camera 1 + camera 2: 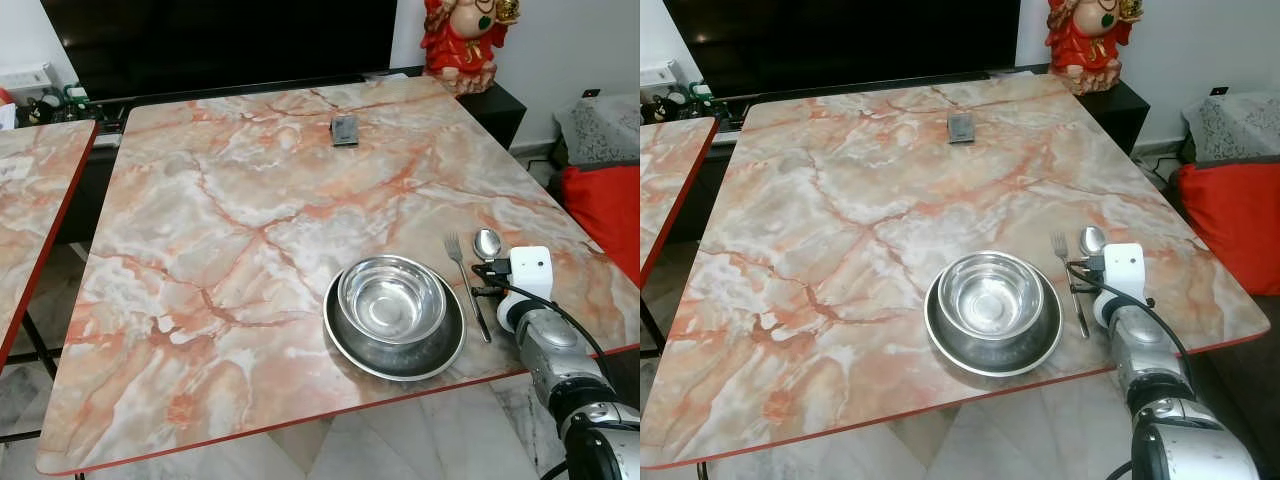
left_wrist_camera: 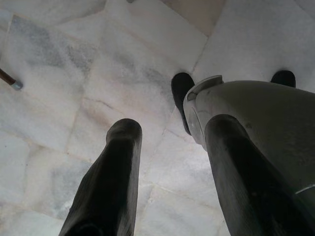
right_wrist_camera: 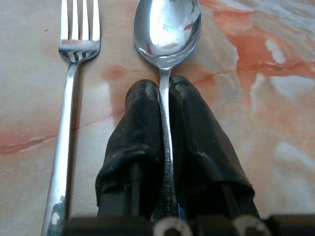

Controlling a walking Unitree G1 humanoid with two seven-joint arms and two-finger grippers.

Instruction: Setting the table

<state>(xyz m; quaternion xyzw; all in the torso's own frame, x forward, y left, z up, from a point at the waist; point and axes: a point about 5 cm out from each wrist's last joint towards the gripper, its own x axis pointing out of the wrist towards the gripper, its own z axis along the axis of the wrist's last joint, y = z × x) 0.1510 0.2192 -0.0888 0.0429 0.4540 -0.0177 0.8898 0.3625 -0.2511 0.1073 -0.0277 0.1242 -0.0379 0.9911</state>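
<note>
Marble table (image 1: 250,200) bears fork (image 3: 66,123); wrist view reveals right tool (image 3: 165,93) pinching spoon (image 3: 167,29).

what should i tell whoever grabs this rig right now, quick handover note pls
Right claw: shut on the spoon handle, low at the table, beside the fork.
Left claw: open, hanging idle over the floor.
Things: steel bowl sits in the plate near the table's front edge; fork lies flat just right of the plate, spoon right of the fork and parallel to it.
Done: plate, bowl and fork placed.
Left: release the spoon and pull the right arm back.
</note>
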